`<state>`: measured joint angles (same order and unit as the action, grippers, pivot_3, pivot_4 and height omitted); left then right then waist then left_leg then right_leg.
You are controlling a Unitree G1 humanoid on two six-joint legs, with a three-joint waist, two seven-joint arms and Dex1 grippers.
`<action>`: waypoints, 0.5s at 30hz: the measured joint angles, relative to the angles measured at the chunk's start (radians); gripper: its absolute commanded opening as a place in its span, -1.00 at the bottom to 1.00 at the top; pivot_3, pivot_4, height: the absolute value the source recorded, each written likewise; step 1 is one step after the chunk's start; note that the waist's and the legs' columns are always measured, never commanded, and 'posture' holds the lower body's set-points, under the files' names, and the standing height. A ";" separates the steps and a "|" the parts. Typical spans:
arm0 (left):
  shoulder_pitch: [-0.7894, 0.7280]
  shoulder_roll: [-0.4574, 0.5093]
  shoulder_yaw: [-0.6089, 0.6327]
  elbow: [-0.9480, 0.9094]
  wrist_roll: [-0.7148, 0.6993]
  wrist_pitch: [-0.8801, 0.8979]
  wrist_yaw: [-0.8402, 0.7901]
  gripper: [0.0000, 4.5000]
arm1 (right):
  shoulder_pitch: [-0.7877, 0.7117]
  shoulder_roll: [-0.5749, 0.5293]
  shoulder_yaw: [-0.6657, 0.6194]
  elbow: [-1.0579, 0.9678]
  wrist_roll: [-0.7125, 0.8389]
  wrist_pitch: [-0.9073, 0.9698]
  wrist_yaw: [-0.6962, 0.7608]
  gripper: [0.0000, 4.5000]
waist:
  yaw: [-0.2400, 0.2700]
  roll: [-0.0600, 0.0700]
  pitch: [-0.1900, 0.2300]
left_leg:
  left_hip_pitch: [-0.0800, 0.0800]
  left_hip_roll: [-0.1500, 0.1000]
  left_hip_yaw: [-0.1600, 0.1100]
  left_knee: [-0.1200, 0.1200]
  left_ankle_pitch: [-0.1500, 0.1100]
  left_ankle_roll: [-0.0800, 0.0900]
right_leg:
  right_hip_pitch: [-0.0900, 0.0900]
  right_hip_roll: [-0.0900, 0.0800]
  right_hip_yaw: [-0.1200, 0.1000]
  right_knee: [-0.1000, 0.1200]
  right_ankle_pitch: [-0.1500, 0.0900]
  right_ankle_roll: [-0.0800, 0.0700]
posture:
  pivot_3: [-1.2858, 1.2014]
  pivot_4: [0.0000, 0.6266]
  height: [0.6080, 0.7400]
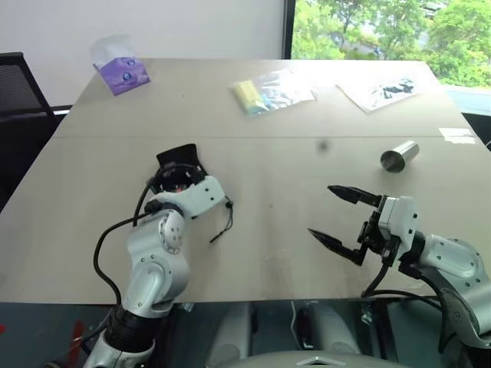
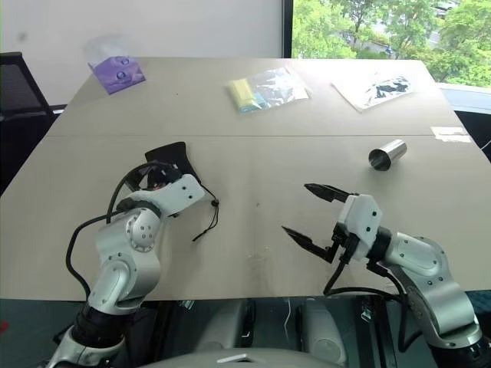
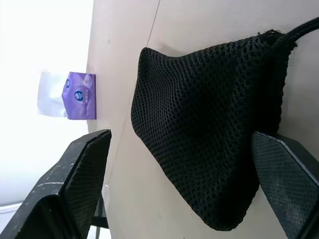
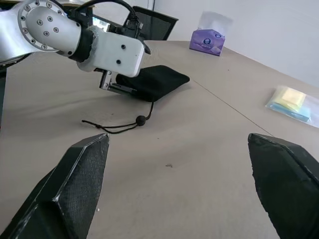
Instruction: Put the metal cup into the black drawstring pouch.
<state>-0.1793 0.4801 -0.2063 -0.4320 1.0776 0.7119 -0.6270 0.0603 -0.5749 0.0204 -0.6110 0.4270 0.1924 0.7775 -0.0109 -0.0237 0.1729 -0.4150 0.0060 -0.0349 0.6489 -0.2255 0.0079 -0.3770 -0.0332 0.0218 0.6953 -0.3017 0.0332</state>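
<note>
The black drawstring pouch (image 1: 178, 157) lies flat on the table, left of centre. Its cord and bead (image 2: 214, 202) trail toward the front edge. My left gripper (image 3: 179, 139) is open, one finger on each side of the pouch's near end; whether they touch it I cannot tell. The metal cup (image 1: 399, 156) lies on its side at the right, its dark mouth facing the front. My right gripper (image 1: 321, 210) is open and holds nothing. It hovers near the front edge, well short of the cup, pointing left toward the pouch.
A purple tissue pack (image 1: 121, 70) stands at the back left. A clear bag with a yellow item (image 1: 268, 92) and a crinkled plastic sheet (image 1: 381, 90) lie at the back. A black chair (image 1: 19, 88) stands off the table's left side.
</note>
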 measured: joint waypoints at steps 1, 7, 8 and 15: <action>-0.015 -0.003 0.000 0.020 0.000 -0.001 0.000 0.98 | -0.001 0.000 0.003 0.000 0.000 0.000 0.000 1.00 | 0.000 0.000 0.000 | 0.000 0.000 0.000 0.000 0.000 0.000 | 0.000 0.000 0.000 0.000 0.000 0.000 | 0.03 -0.52 1.00; -0.067 -0.019 0.000 0.101 -0.006 0.015 -0.022 -0.13 | -0.005 0.000 0.005 0.000 0.000 0.000 -0.003 1.00 | -0.001 0.000 0.000 | 0.000 0.000 0.000 0.000 0.000 0.000 | 0.000 0.000 -0.002 0.000 0.000 0.000 | 0.03 -0.52 1.00; -0.077 -0.027 0.001 0.114 -0.015 0.021 -0.025 -0.27 | -0.005 0.000 0.005 0.000 -0.001 0.001 -0.005 1.00 | 0.000 0.000 0.000 | 0.000 0.000 0.000 0.000 0.000 0.000 | 0.000 0.000 -0.002 0.000 0.000 0.000 | 0.03 -0.52 1.00; -0.154 -0.072 0.043 0.156 -0.117 0.117 -0.096 -0.99 | -0.010 0.001 0.006 -0.002 -0.028 0.004 -0.037 1.00 | 0.000 0.000 0.000 | 0.000 0.000 0.000 0.001 0.000 0.000 | 0.000 0.001 -0.003 0.001 0.000 0.000 | 0.03 -0.52 1.00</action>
<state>-0.3328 0.4079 -0.1637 -0.2758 0.9604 0.8292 -0.7227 0.0505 -0.5739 0.0263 -0.6127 0.3986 0.1968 0.7400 -0.0108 -0.0238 0.1729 -0.4154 0.0058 -0.0352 0.6496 -0.2254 0.0079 -0.3771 -0.0324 0.0184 0.6958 -0.3017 0.0333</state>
